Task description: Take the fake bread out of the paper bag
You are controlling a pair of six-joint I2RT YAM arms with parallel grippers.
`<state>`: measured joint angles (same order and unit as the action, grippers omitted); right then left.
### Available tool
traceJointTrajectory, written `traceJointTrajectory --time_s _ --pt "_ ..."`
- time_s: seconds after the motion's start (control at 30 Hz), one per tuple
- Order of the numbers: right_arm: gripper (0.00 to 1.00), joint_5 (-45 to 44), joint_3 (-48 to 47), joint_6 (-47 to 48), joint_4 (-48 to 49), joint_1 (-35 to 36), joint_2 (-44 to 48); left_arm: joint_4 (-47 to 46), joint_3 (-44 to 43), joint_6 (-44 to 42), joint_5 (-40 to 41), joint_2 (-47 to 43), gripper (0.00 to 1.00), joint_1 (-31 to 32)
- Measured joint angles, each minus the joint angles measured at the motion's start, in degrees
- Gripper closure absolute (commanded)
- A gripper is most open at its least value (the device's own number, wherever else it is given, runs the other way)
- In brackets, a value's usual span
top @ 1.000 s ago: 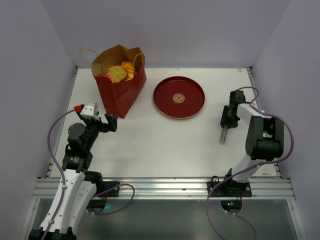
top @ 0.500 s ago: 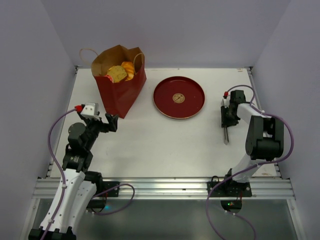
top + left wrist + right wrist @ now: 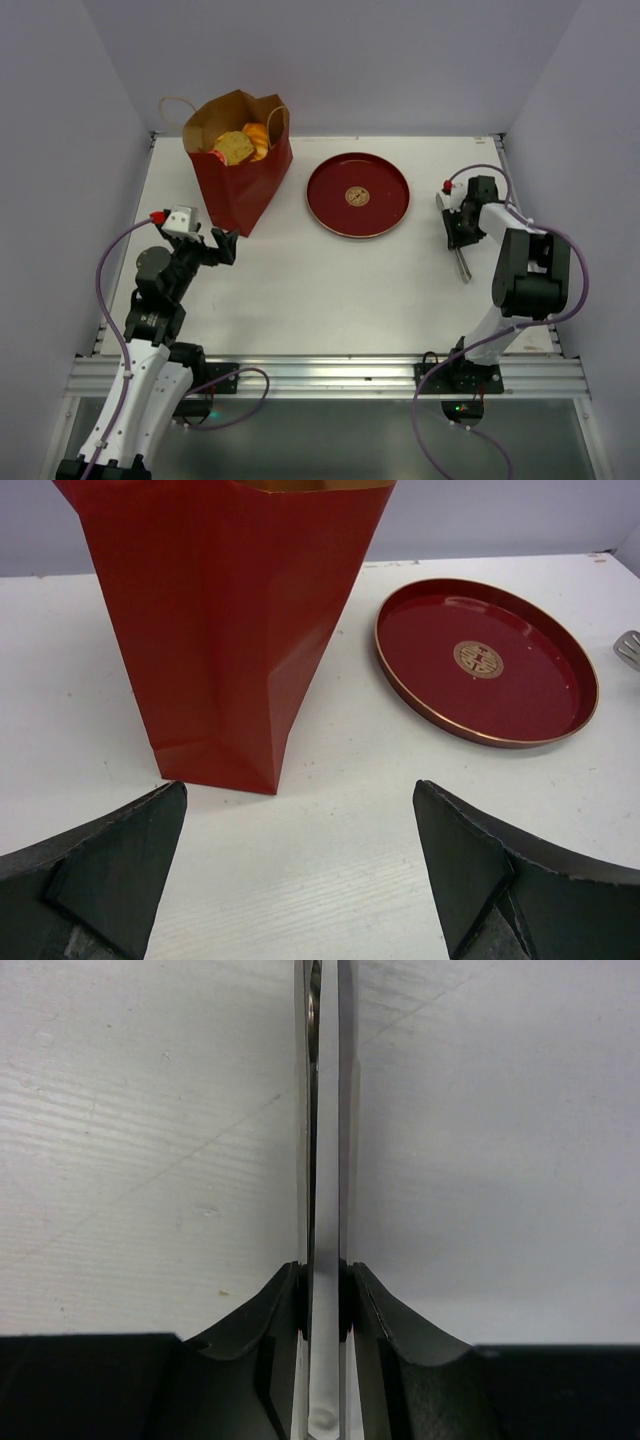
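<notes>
As right arm (image 3: pixel 525 265) crouches, jaws pinch tongs (image 3: pixel 462 268)

The left arm (image 3: pixel 140 385) and right arm (image 3: pixel 497 222) look alike: glossy white shells over black joints, a small red cap (image 3: pixel 156 215) by each wrist, and a thin purple cable (image 3: pixel 104 265) looping from wrist down to a black base (image 3: pixel 462 378) bolted on the aluminium rail (image 3: pixel 330 372).

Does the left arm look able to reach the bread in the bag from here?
Probably not yet: the open left end effector faces the red wall of the upright paper bag, low down. The fake bread shows only through the open top; nothing covers it, so coming in from above looks feasible.
</notes>
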<state>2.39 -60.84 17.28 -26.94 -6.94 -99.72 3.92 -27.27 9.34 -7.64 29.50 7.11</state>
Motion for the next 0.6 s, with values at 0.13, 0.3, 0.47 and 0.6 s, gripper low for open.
traceJointTrajectory --time_s 0.13,0.3,0.47,0.6 --pt "0.91 6.03 0.0 2.14 -0.61 -4.11 1.38 0.0 0.0 0.0 -1.2 0.0 0.0 0.09" --pt "0.88 13.66 0.0 6.03 -2.58 -7.32 6.14 0.0 0.0 -0.02 -3.15 0.02 0.0 0.11" --pt "0.87 20.68 -0.68 10.21 -5.86 -6.84 8.02 -0.24 0.0 0.0 -4.7 0.07 0.0 0.17" --pt "0.79 25.64 -0.98 12.26 -8.59 -6.73 8.66 -1.22 0.0 0.0 -6.01 0.26 0.0 0.24"
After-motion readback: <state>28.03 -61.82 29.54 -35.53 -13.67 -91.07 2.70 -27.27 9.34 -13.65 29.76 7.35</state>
